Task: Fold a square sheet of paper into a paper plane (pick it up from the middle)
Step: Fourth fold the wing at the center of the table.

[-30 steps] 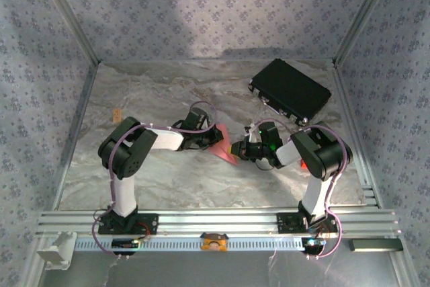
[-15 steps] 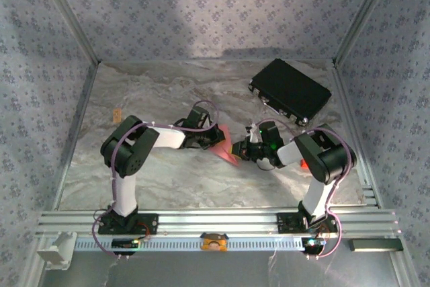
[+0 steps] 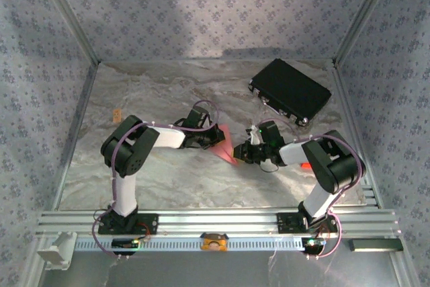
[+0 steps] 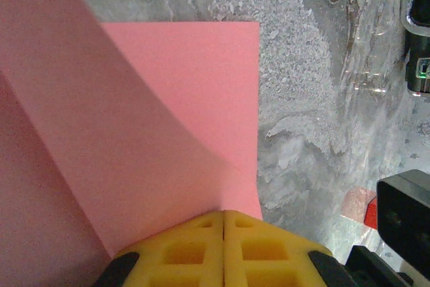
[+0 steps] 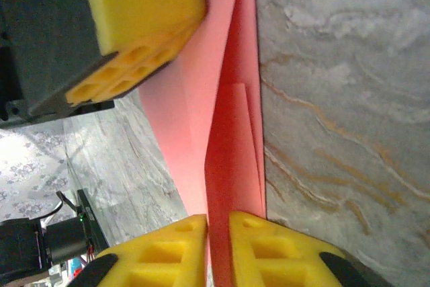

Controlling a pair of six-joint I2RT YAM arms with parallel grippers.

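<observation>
Creasing thin salmon-pink square paper sheet [image 4: 181, 99], clenched in left end effector [image 4: 224, 223]; grip of right end effector [image 5: 218, 223] I cannot tell; best pinch squarely along fold.

Black case [image 3: 290, 90] blocks the far-right corner; the table [image 3: 134, 89] lies open far left.

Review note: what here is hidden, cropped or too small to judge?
- Top view: the square sheet of paper, small and half hidden between the arms; folds unreadable.
- Left wrist view: paper's left part cut off by the frame edge.
- Right wrist view: right gripper, grip on paper unclear.
</observation>
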